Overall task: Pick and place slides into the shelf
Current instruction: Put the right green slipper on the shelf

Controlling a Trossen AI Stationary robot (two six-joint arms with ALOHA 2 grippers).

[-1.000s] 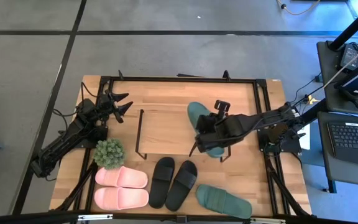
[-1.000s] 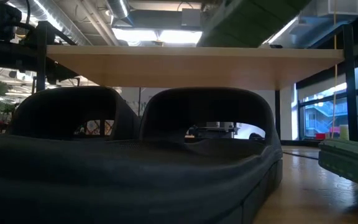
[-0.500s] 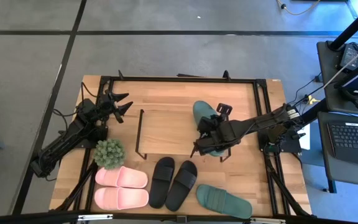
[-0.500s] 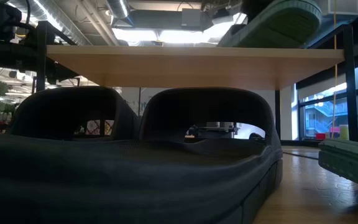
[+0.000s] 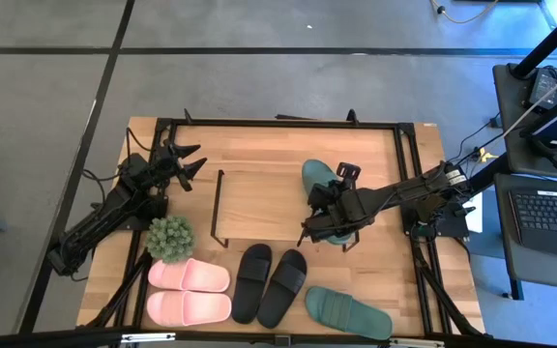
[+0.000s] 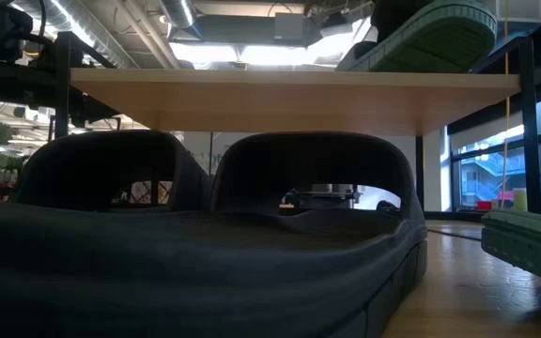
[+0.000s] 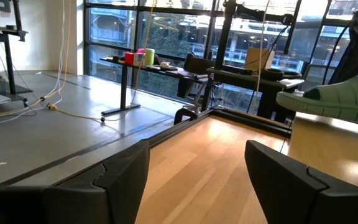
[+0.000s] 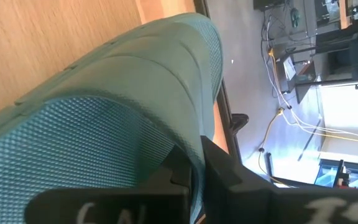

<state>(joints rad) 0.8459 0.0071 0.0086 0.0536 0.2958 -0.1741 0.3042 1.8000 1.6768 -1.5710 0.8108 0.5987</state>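
My right gripper (image 5: 327,215) is shut on one dark green slide (image 5: 317,179) over the right end of the shelf (image 5: 259,203), a light board on thin black legs. In the low view this slide (image 6: 430,33) is tilted above the board (image 6: 289,99). The other green slide (image 5: 348,311), the black pair (image 5: 269,282) and the pink pair (image 5: 190,292) lie sole-down near the table's near edge. My left gripper (image 5: 191,164) waits open by the table's left side, far from them; its wrist view shows the held slide (image 7: 334,99). My right gripper holds the dark green slide by its near half, coming slanting down from the table's right side. In the wrist view one finger (image 8: 185,177) lies inside the strap; the other finger is outside it. The slide is tilted; whether its low end touches the board, I cannot tell.
A small green potted plant (image 5: 169,237) stands between the shelf and the pink pair. The table's black frame (image 5: 278,123) runs along its edges. Bare wood shows on the shelf's left part and on the table (image 5: 259,145) behind it. A desk with a keyboard (image 5: 549,217) stands right of the table.
My right gripper has come down with the green slide toward the shelf's top board and shifted slightly toward the table's right edge. In the low view the slide has dropped into fuller sight above the board's right end. The gripper has stayed shut on it.
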